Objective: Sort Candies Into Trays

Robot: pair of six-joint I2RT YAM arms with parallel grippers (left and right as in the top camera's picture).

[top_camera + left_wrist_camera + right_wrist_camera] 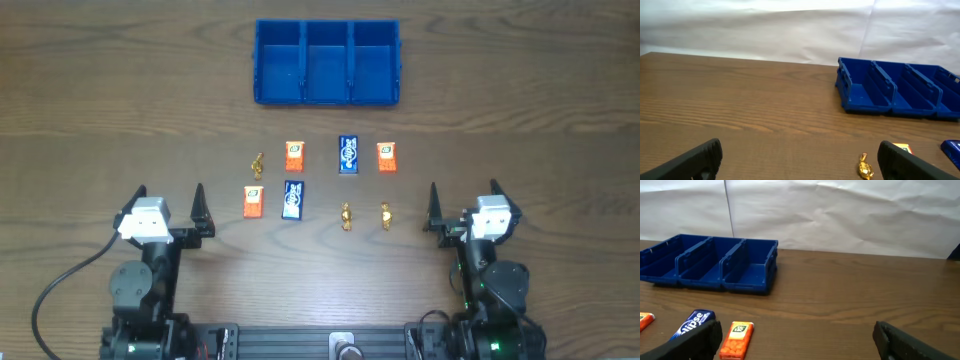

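— Left gripper [170, 188] hovers over the near-left of the table [100, 110], fingers spread wide, nothing between them.

— And the right gripper [464, 186] mirrors it at the near-right: just as wide open, holding nothing either.

— Now the candies. Eight of them, all lying on the wood between the two grippers, in two rows.

— Far row, from the left: gold candy [257, 165], orange box [294, 156], blue pack [348, 155], second orange box [387, 157]. Each one apart from its neighbour.

— Near row starts with the third orange box [253, 201], and the second blue pack [292, 200] lies just beside it. Then comes the gold pair [346, 216], side by side but not touching.

— The third orange box is the piece closest to the left gripper. On the other side, the right-hand one of the gold pair lies nearest the right gripper.

— Beyond them all stands the tray [327, 98], blue, with three compartments in a line, well apart from the far row.

— In the left wrist view the gold candy lies close ahead of the fingers, with the tray farther off. In the right wrist view it's the second orange box and the blue pack that lie close ahead.
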